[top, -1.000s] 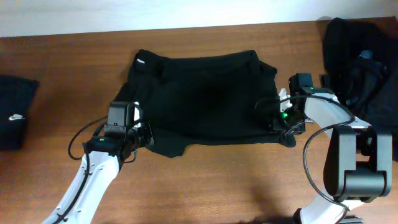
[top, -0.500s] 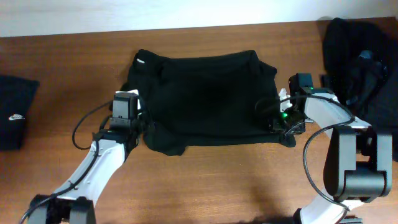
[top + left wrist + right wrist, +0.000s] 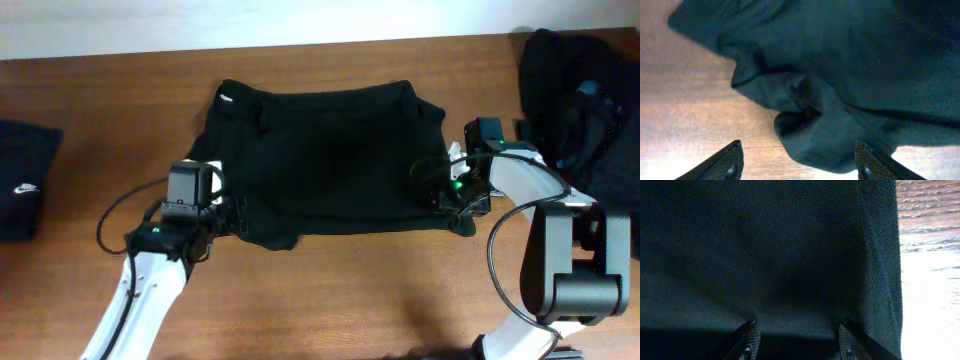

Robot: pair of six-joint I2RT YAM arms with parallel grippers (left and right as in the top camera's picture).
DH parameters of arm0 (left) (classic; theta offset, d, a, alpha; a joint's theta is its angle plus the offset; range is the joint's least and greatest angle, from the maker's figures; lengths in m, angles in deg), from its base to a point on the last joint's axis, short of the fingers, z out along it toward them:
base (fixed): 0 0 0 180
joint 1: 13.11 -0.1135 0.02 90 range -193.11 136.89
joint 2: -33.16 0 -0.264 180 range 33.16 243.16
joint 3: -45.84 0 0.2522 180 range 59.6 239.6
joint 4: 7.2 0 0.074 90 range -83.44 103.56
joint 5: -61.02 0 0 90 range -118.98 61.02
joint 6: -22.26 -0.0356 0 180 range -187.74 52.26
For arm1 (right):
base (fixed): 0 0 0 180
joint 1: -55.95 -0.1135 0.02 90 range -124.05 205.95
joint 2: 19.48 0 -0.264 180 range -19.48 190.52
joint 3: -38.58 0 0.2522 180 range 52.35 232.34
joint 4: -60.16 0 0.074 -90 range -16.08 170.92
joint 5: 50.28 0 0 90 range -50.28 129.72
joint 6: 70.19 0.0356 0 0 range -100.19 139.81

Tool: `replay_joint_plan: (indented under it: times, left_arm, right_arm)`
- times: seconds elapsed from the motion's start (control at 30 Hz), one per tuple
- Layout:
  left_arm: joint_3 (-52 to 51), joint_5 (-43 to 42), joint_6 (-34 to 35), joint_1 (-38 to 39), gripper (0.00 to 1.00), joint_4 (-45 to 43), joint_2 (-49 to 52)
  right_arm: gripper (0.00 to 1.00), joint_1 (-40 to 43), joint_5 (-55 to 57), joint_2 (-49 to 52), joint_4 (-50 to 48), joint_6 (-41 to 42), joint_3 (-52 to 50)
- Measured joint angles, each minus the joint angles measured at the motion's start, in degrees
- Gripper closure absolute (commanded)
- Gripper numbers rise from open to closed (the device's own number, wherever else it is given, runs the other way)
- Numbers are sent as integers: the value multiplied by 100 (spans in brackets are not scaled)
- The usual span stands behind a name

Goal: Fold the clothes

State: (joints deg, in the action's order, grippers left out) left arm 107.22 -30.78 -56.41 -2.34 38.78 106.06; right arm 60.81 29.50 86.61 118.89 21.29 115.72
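A black garment (image 3: 330, 150) lies spread across the middle of the table, with a small white tag (image 3: 226, 98) at its far left corner. My left gripper (image 3: 230, 215) sits at its lower left edge. In the left wrist view that gripper (image 3: 797, 162) is open, and the crumpled fabric corner (image 3: 825, 135) lies loose on the wood just ahead of it. My right gripper (image 3: 440, 195) rests at the lower right edge. In the right wrist view its jaws (image 3: 800, 337) stand apart, the tips against the flat fabric (image 3: 765, 245), gripping nothing that I can see.
A heap of black clothes (image 3: 580, 100) fills the far right corner, close behind the right arm. A folded black garment with a white logo (image 3: 22, 185) lies at the left edge. Bare wood (image 3: 350, 290) runs along the front.
My left gripper has opened and let go of the garment's lower left corner. It moved up along the edge, then drew back. The right arm has not moved.
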Motion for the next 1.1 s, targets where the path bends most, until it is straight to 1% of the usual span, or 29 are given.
replay_joint_plan:
  times: [0.17, 0.27, 0.4, 0.53, 0.6, 0.67, 0.73, 0.93, 1.0, 1.03, 1.1]
  left_arm:
    - [2, -37, -999, 109, 28, -50, 350]
    - [0, -52, -1351, 107, 28, -157, 743]
    - [-4, -57, -1609, 107, 28, -422, 1150]
    - [-4, -70, -1700, 107, 30, -579, 1351]
    - [-4, -76, -1731, 107, 38, -570, 1401]
    - [-4, -114, -1790, 107, 53, -518, 1412]
    - [-4, -155, -1801, 107, 60, -424, 1412]
    - [-4, -229, -1818, 107, 61, -129, 1412]
    - [-4, -232, -1818, 107, 59, -111, 1412]
    - [-4, -234, -1821, 107, 47, -111, 1412]
    - [-4, -236, -1858, 107, 29, -111, 1412]
  right_arm:
    - [44, 0, -2, 0, 0, 2, 0]
    - [43, 0, 0, 0, 0, 0, 0]
    - [43, 0, -2, 0, 0, 0, 0]
    - [43, 0, -4, 0, 2, -2, 0]
    - [43, 0, -2, 0, 2, 0, 0]
    - [43, 0, -4, 0, 2, -2, 0]
    - [43, 0, -7, 0, 4, 0, 0]
    - [43, 0, -17, 0, 4, 0, 0]
    - [43, 0, -17, 0, 4, -2, 0]
    - [43, 0, -17, 0, 7, -2, 0]
    - [43, 0, -17, 0, 7, -2, 0]
